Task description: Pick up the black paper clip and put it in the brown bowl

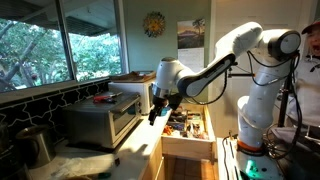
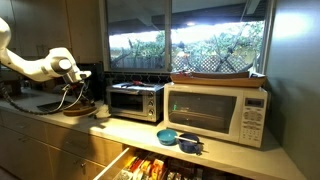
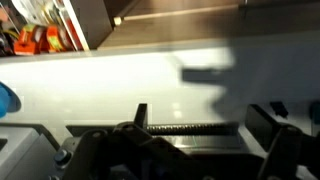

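I cannot make out the black paper clip in any view. My gripper [image 3: 203, 118] is open in the wrist view, its two dark fingers wide apart over the pale counter [image 3: 120, 85], with nothing between them. In both exterior views the gripper [image 1: 158, 112] [image 2: 68, 98] hangs well above the counter, next to the toaster oven [image 1: 100, 118]. A brown bowl [image 2: 77, 110] sits further along the counter, not under the gripper.
A toaster oven [image 2: 135, 100] and a white microwave [image 2: 215, 112] stand on the counter. Two blue bowls [image 2: 168, 135] sit in front of the microwave. A drawer [image 1: 186, 128] full of packets is open below. A blue object [image 3: 5, 100] shows at the left edge of the wrist view.
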